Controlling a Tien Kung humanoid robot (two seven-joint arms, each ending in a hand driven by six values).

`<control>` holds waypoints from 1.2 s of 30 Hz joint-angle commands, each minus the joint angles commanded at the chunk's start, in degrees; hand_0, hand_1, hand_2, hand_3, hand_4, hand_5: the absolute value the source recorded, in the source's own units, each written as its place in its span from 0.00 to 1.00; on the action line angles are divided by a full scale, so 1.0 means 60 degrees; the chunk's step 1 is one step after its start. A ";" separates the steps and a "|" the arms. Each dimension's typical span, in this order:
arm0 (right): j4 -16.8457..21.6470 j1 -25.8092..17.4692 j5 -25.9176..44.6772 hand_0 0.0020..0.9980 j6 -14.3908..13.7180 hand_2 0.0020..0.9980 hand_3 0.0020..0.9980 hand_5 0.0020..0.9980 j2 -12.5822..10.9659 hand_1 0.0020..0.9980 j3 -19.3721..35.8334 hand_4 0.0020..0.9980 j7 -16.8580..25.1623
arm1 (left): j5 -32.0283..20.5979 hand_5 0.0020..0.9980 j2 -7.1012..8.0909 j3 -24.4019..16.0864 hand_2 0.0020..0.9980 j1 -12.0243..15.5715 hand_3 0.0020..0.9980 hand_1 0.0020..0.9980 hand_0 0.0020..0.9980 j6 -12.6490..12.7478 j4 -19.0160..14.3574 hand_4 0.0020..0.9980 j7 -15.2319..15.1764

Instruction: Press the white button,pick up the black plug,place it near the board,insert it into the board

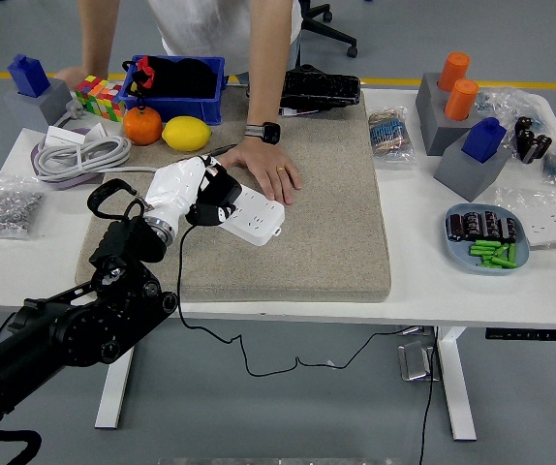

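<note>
A white power strip (251, 213) lies slantwise on the grey felt mat (317, 213). My left hand (203, 197), white with black fingers, is curled around the black plug (216, 199) and holds it over the strip's left end. The plug's black cable (178, 276) hangs from it over the table's front edge. A person's hand (270, 170) with a ring and a wristwatch rests flat on the mat and touches the strip's far side. The white button is hidden. My right arm is out of view.
Behind my hand lie an orange (143, 125), a lemon (187, 133), a blue bin (173, 88) and a coiled white cable (81, 155). A bag of screws (7, 205) sits at the left edge. A blue dish (486, 238) and grey blocks (474, 161) stand on the right.
</note>
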 joint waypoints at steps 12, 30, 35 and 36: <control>-0.0002 -0.0017 0.0003 0.68 -0.0006 0.59 0.57 0.33 -0.0017 0.60 -0.0058 0.63 0.0000 | -0.0012 0.00 0.0021 0.0162 0.36 -0.0076 0.57 0.31 0.28 0.0021 0.0381 0.65 -0.0041; 0.0029 -0.0030 0.0037 0.68 -0.0009 0.59 0.57 0.32 -0.0024 0.60 -0.0098 0.63 0.0002 | 0.0032 0.00 -0.0001 0.0241 0.35 -0.0183 0.57 0.31 0.28 0.0129 0.0772 0.66 -0.0166; 0.0049 -0.0030 0.0056 0.68 -0.0009 0.59 0.57 0.32 -0.0026 0.60 -0.0107 0.63 0.0001 | 0.0009 0.00 -0.0018 0.0283 0.36 -0.0185 0.57 0.31 0.28 0.0133 0.0876 0.66 -0.0182; 0.0054 -0.0031 0.0060 0.68 -0.0009 0.59 0.57 0.32 -0.0025 0.60 -0.0110 0.63 0.0001 | 0.0008 0.00 -0.0020 0.0293 0.36 -0.0183 0.57 0.31 0.28 0.0138 0.0890 0.66 -0.0189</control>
